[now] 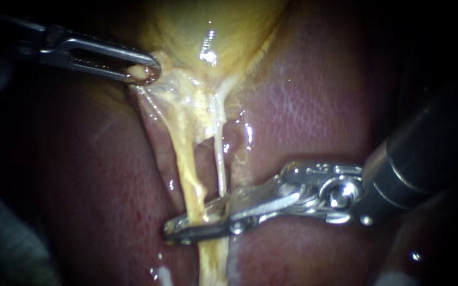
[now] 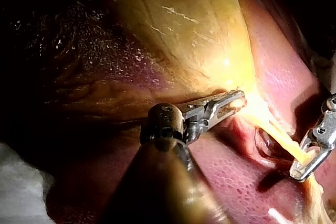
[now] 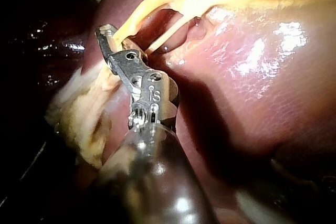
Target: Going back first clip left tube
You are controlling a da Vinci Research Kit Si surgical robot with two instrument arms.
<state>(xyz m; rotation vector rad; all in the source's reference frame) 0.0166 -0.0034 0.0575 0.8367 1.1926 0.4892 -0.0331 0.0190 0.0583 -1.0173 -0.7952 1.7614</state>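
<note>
- Gripping the gallbladder [image 1: 208,26] at its neck with the left instrument [image 1: 145,74]: end effector clenched on a pale fold of tissue, holding it taut off the liver [image 1: 314,106].
- Straddling the left tube [image 1: 186,164] with the right instrument [image 1: 178,225]: end effector released, with a narrow gap between the jaws and the thick yellow tube crossing through that gap.
- No clip to be made out on the tube at the jaws; hidden by metal and yellow tissue, if there at all.
- Task's thing found right between the jaws of the right end effector, running down from the gallbladder neck, through the gap and on beyond; long axis close to square across the line of the jaws.
- Thin pale tube [image 1: 219,159] just beside the left tube, on the shaft side of it, reaching the upper jaw nearer the hinge; touching or merely behind, hard to tell.
- Far nearer with the right instrument; left end effector well apart, up at the gallbladder end of the tube.
- Judged step: backing off the left tube. Calls for sliding straight back along the shaft's own line with jaws kept apart, letting the tube pass out between the tips rather than dragging it.
- Judged risk: snagging the thin pale tube or loose yellow strands on a jaw during the retreat.
</note>
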